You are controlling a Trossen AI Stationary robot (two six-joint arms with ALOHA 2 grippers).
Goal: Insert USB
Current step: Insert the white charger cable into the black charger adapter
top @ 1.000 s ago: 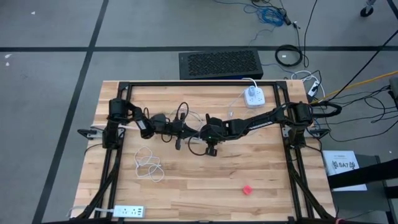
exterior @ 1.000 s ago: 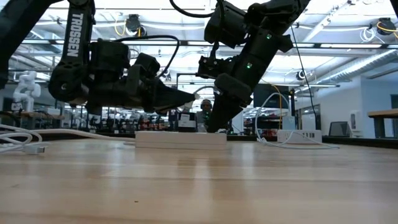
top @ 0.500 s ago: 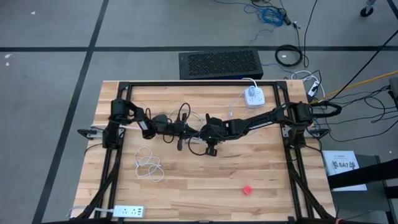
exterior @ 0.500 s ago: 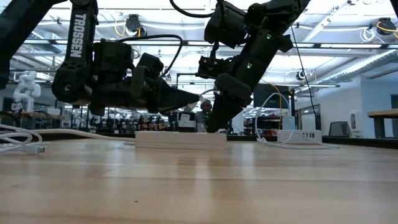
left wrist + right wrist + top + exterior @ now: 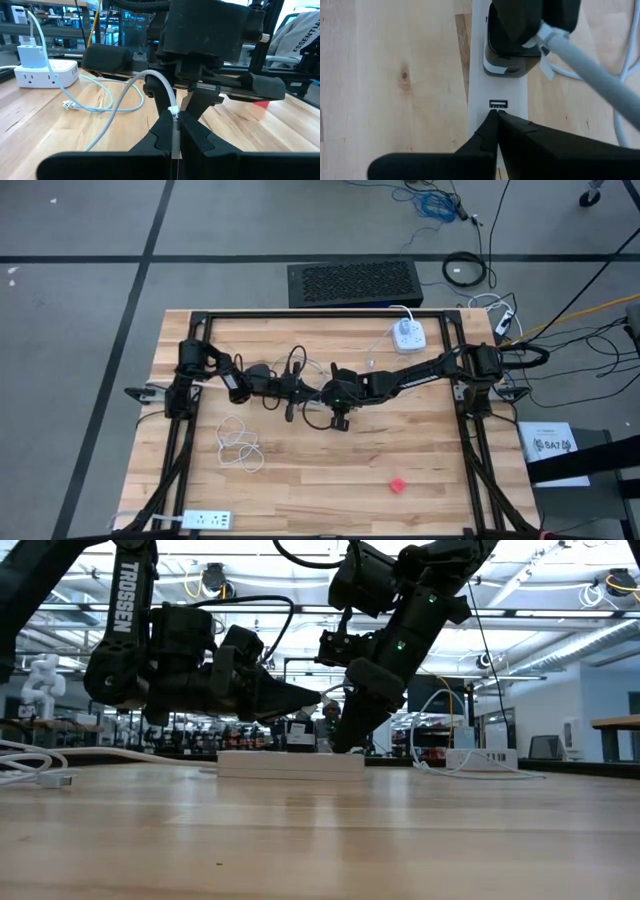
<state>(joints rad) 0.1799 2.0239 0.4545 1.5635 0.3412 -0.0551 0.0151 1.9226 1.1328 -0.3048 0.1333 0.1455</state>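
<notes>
A white power strip [image 5: 290, 764] lies flat on the wooden table's middle, its USB port [image 5: 498, 104] facing up. My left gripper [image 5: 318, 696] reaches level from the table's left, a little above the strip, shut on a white cable [image 5: 150, 80]. The cable's plug is hidden between the fingers. My right gripper [image 5: 497, 113] slants down from the right, shut, its tips on the strip right beside the port. In the right wrist view my left gripper [image 5: 512, 62] hovers just past the port. My left gripper pinches the white cable's end [image 5: 173, 114] between its two fingers, coming level from the table's left. The cable arcs up out of the fingers and hangs slack down to the table. My right gripper presses its shut fingertips [image 5: 490, 125] on the strip's top face [image 5: 506, 114], right beside the USB port, slanting down from the right. The strip lies flat on the table.
A second white strip with a charger [image 5: 408, 335] sits at the far edge, cable attached. A loose white cable coil [image 5: 238, 445] lies near left, another strip [image 5: 205, 520] at the near left corner, and a small red thing [image 5: 398, 484] near right.
</notes>
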